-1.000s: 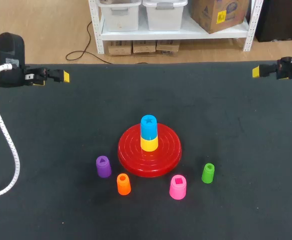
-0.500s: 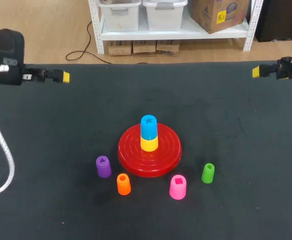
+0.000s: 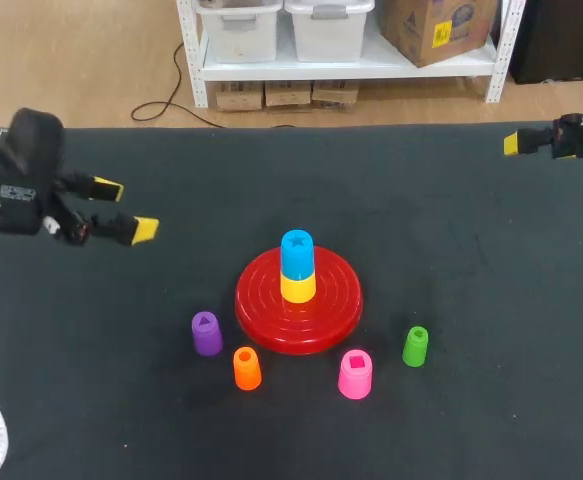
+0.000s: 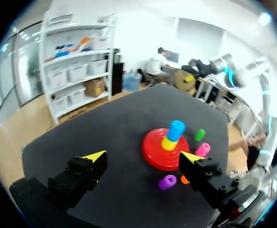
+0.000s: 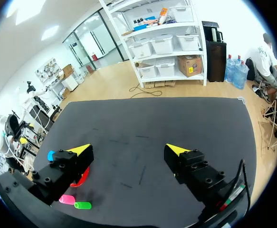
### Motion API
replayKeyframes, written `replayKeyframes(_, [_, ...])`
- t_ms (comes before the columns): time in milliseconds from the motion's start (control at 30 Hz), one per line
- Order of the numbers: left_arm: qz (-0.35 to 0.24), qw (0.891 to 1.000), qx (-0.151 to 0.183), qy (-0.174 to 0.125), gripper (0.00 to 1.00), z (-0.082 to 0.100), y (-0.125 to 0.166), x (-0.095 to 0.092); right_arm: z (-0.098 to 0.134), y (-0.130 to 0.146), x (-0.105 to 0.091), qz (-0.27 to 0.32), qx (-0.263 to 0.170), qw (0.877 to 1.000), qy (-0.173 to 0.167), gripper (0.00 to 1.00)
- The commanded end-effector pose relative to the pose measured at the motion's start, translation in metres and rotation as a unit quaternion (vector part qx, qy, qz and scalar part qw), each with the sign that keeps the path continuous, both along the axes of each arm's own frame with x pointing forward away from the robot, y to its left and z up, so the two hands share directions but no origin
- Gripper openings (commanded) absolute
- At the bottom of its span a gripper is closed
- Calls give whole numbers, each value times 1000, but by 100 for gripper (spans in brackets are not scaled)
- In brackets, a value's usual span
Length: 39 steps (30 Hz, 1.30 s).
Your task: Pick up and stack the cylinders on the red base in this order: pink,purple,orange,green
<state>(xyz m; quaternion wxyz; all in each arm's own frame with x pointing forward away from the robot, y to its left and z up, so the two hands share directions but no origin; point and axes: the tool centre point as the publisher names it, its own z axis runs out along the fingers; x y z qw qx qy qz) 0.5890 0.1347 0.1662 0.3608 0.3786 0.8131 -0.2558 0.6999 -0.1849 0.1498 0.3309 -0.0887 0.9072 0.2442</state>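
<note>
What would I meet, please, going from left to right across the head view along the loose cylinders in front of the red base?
In order: purple cylinder → orange cylinder → pink cylinder → green cylinder.

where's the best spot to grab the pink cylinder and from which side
Around its round side wall, coming straight down from above. The pink cylinder stands upright on the table, clear of the red base and the green cylinder, leaving room either side.

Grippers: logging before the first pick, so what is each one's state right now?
Left gripper: jaws open, holding nothing.
Right gripper: jaws open, holding nothing.
</note>
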Motion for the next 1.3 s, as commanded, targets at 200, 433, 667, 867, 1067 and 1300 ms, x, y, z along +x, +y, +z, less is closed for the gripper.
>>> replayKeyframes(200, [-138,986,-90,-24,100,-10,-13,1,0,0,0,0,0,1000,0,100])
replayKeyframes(433, [-163,983,-66,-43,100,-12,-17,3,0,0,0,0,0,1000,0,100])
replayKeyframes(667, [-167,983,-68,-46,100,-22,-13,5,0,0,0,0,0,1000,0,100])
replayKeyframes(867, [-166,982,-76,-55,100,-22,-10,6,0,0,0,0,0,1000,0,100])
replayKeyframes(1067, [-164,981,-85,-53,100,-26,1,6,0,0,0,0,0,1000,0,100])
replayKeyframes(1300, [-159,983,-68,-60,100,-30,11,6,0,0,0,0,0,1000,0,100])
